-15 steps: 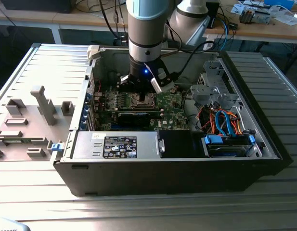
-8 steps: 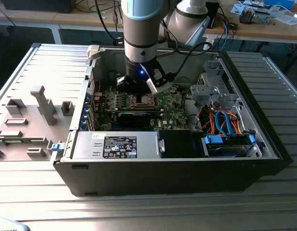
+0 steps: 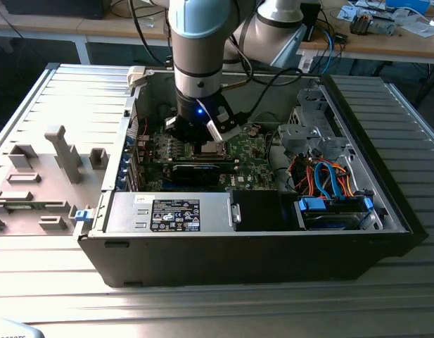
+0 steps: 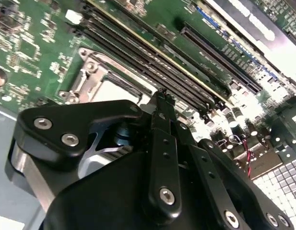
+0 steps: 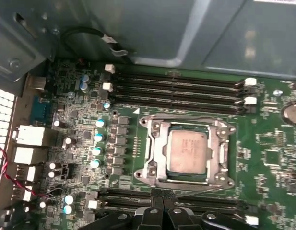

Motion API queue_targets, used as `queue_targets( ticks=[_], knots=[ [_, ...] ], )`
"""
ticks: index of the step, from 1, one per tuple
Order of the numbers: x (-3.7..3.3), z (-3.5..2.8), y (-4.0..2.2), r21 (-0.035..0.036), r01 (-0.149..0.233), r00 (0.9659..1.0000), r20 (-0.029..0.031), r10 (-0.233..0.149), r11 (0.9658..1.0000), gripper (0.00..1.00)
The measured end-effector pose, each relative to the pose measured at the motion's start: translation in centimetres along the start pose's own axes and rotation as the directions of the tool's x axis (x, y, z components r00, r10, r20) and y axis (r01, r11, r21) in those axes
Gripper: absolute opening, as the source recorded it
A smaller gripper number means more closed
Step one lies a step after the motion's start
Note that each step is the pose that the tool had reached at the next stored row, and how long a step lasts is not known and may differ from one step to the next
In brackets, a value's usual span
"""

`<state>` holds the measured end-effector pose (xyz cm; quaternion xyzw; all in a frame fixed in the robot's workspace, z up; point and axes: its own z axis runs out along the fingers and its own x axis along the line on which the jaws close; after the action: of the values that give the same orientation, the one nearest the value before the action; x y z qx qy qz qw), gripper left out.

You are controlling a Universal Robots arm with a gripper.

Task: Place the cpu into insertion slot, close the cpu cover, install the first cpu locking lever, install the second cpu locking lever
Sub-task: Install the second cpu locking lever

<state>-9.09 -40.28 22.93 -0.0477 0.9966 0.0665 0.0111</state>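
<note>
Item: open computer case (image 3: 357, 232) lying on its side on a ribbed metal bench (image 3: 202, 303), green motherboard (image 5: 277, 158) facing up so the socket can be reached from above. Cpu (image 5: 187, 151): dull silver square, seated flat in the insertion slot (image 5: 159, 125), which sits mid-board just below the row of black memory slots (image 5: 176, 91) in the first wrist view; the chip appears already placed. Cpu cover (image 5: 219, 143): silver frame, lying down around the chip with the chip showing through its window, so it looks closed or nearly so; whether either locking lever is latched cannot be told. Gripper (image 5: 159, 207): black fingers pressed together to a narrow tip, pinching nothing, a form that would suit pushing a thin part rather than grasping. In the second wrist view the tip (image 4: 162, 98) hangs just beside the socket's edge, near the memory slots; contact cannot be judged. Arm: in the exterior view its wrist (image 3: 197, 77) stands nearly vertical over the left-centre part of the case, tool pointing straight down into the board, blue light lit.
</note>
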Motion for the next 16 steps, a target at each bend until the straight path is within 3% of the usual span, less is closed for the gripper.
queue_targets(
  ticks=[4,7,16],
  knots=[
    [0.89,0.83,-0.02,-0.0004,0.000,1.0000,0.0001,0.000,1.0000,0.11],
    [1.11,1.54,-0.10,-0.0004,0.002,1.0000,-0.0002,-0.002,1.0000,0.11],
    [1.90,2.32,-0.07,-0.0004,0.006,1.0000,-0.0008,-0.006,1.0000,0.11]
  ],
)
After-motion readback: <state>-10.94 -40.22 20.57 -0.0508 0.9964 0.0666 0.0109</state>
